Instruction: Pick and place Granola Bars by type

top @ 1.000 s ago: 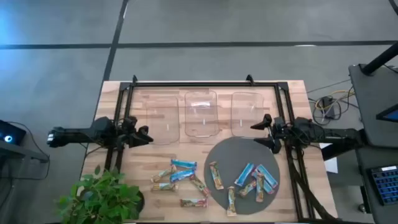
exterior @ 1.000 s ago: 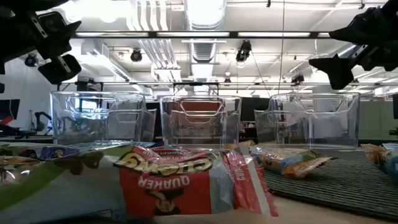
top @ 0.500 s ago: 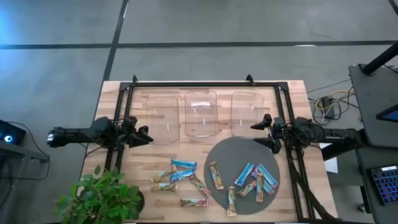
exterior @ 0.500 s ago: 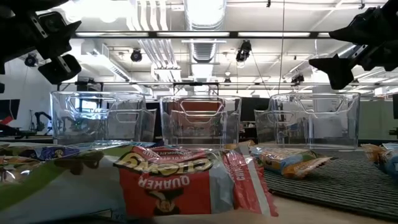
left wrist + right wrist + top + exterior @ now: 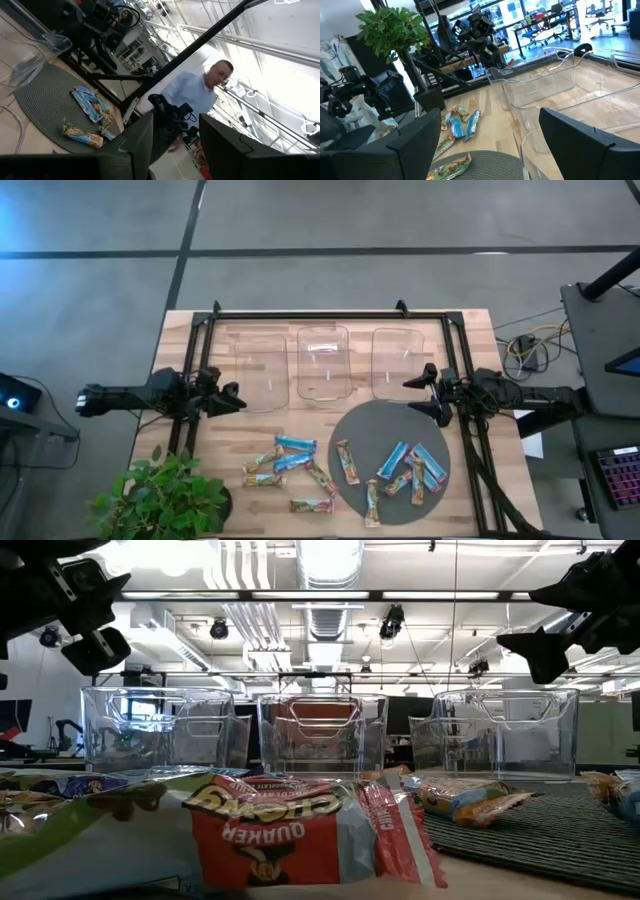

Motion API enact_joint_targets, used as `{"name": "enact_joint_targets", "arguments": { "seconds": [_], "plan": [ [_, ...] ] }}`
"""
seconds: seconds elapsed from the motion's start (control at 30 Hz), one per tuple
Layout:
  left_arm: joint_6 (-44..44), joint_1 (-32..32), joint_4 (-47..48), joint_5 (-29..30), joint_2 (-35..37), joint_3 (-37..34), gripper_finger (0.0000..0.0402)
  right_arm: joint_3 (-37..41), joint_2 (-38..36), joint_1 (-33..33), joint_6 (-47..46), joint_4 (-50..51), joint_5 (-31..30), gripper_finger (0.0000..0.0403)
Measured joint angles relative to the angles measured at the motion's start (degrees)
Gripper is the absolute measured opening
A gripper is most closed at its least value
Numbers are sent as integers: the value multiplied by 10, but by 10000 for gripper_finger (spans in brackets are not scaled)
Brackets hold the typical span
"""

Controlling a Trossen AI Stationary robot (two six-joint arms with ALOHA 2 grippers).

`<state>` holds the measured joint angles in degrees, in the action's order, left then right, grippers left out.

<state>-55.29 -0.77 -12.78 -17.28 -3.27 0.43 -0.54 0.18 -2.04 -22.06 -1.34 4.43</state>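
Progress: sorting is not looking started, judging from how things are lying; every bar is remaining to be moved.
Granola Bars (image 5: 340, 468): lying scattered along the table's near side, some on bare wood, some on the round grey mat (image 5: 385, 428); blue-wrapped and tan-wrapped ones are sitting mixed together.
Trays: three clear plastic trays (image 5: 324, 363) are standing in a row beyond the bars, all showing nothing inside.
Left gripper (image 5: 232, 399): hovering above the table's left side beside the left tray, fingers spread apart, carrying nothing.
Right gripper (image 5: 424, 394): hanging over the mat's far edge near the right tray, fingers parted, carrying nothing.
Surroundings: potted plant (image 5: 160, 498) is sitting at the near left corner; a person (image 5: 200, 95) is standing beyond the table.
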Motion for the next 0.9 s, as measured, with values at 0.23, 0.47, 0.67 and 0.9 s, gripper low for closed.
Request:
{"name": "enact_joint_targets", "arguments": {
  "seconds": [0.23, 0.47, 0.67, 0.9],
  "plan": [
    [0, 0, 0, 0, 0, 0, 142, 0, 0, 0, 0, 0, 0, 325],
    [0, 0, 0, 0, 0, 0, 142, 0, 0, 0, -138, -1, 0, 325],
    [0, 0, 1, 0, 0, 0, 142, -2, 38, 0, -350, -11, 4, 325],
    [0, 0, 1, 0, 0, 0, 142, -96, 175, 19, -317, 104, 0, 325]
  ]
}}
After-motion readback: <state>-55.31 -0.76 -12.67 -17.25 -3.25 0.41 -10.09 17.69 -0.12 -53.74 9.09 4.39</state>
